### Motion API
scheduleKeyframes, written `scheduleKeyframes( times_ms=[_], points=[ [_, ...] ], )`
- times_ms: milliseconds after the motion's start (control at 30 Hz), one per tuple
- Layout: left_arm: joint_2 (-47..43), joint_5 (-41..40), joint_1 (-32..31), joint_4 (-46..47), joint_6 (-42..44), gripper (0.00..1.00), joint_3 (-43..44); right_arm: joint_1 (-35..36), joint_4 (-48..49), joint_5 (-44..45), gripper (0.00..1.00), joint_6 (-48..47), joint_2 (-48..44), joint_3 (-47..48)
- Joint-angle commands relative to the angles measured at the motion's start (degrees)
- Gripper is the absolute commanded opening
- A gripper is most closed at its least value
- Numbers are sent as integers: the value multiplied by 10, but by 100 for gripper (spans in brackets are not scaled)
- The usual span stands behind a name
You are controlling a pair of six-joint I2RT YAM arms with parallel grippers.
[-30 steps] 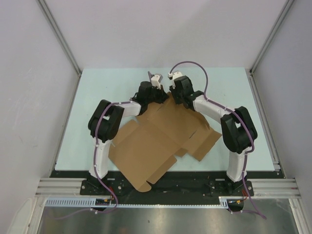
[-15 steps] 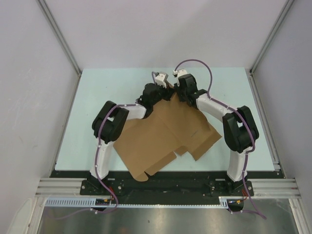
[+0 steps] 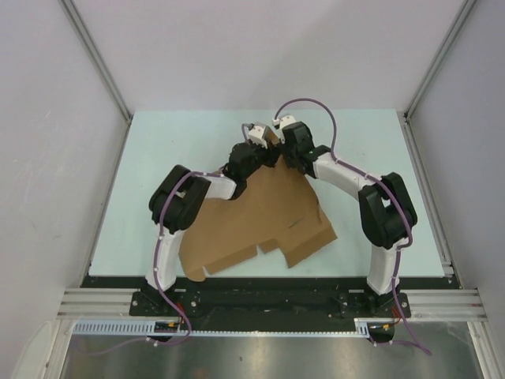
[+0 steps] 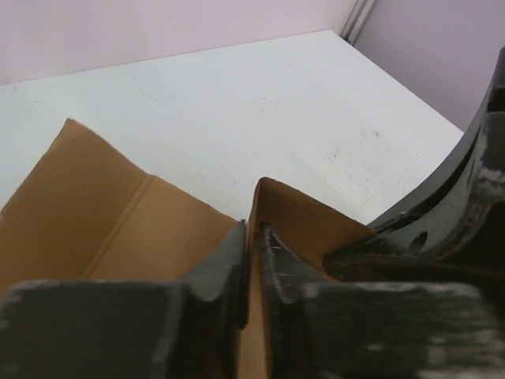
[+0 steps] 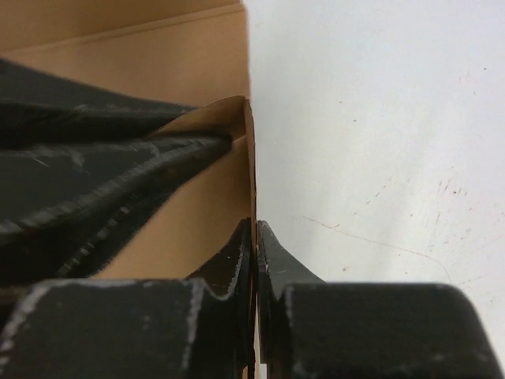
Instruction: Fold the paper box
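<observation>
paper box (image 3: 260,217): the brown cardboard sheet lay mostly flat on the pale table (image 3: 158,158) between the two arms. Its wide part reached toward the near edge, and its narrow far end rose up to the grippers.
far end of the sheet: it was lifted off the table. In the left wrist view one flap stood upright, and a crease line ran through the sloping panel beside it.
left gripper (image 4: 252,257): it was at the sheet's far end, jaws nearly together, with the upright cardboard edge pinched between them. Its fingers (image 4: 225,268) were black and scuffed.
right gripper (image 5: 255,249): it was just beside the left one, jaws pressed together on a thin cardboard edge that ran up between the fingertips.
the two grippers: they were close together over the same far corner of the sheet. A black part of the other arm filled one side of each wrist view.
near edge of the sheet: notched tabs lay flat close to the arm bases, and one flap stuck out toward the right arm.
cable (image 3: 319,106): purple, it looped above the right wrist.
</observation>
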Motion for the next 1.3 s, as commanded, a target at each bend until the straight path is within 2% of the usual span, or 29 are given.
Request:
scheduleKeyframes(
  times_ms=[0,67,100,167,200,300,367,433,467,533,567,600,633,667,700,733,767,800,867,1000,1033,1133,1233,1267],
  points=[
    [-55,-7,-6,36,6,33,-20,17,14,37,1,-20,-17,25],
    [-74,-10,-6,36,15,43,-32,19,16,40,0,-22,-16,25],
    [-83,-14,-6,29,26,52,-41,19,15,40,0,-22,-17,25],
    [-113,-27,-4,16,40,58,-51,18,15,41,0,-24,-17,26],
    [-124,-35,-4,10,55,67,-58,18,14,42,0,-24,-17,25],
    [-183,-85,3,-19,81,77,-90,15,16,45,0,-32,-19,22],
    [-225,-130,10,-54,99,80,-114,11,16,45,0,-35,-19,22],
    [-242,-130,18,-104,141,80,-107,8,18,39,0,-36,-21,20],
    [-241,-126,27,-174,157,80,-97,7,19,37,0,-36,-23,18],
    [-231,-119,40,-254,186,79,-59,5,22,29,0,-36,-23,18],
    [-223,-106,64,-340,180,79,-42,3,24,27,0,-35,-22,17],
    [-214,-96,78,-382,146,78,-24,3,26,21,0,-35,-20,17],
    [-193,-52,94,-421,118,77,14,2,26,17,0,-30,-20,17],
    [-182,-27,129,-485,93,73,32,-2,28,14,0,-27,-18,17],
    [-173,-3,145,-507,42,71,56,-3,29,7,0,-25,-17,17],
    [-156,52,160,-518,16,70,62,-4,29,5,0,-22,-17,17],
    [-152,72,181,-539,-8,70,64,-4,27,5,0,-20,-15,17],
    [-149,93,189,-534,-47,74,50,-3,26,2,0,-19,-14,17],
    [-151,122,201,-502,-69,80,29,-4,26,-1,0,-14,-13,16],
    [-144,160,202,-486,-52,93,13,-3,26,-4,0,-14,-10,13],
    [-139,190,202,-480,-48,93,14,-3,26,-6,0,-14,-11,13],
    [-123,210,202,-478,-32,93,21,-2,26,-8,0,-16,-13,14],
    [-105,224,200,-494,-12,89,28,-3,25,-7,0,-16,-15,14],
    [-102,224,199,-495,-3,85,27,-3,25,-8,0,-17,-15,13]
  ],
)
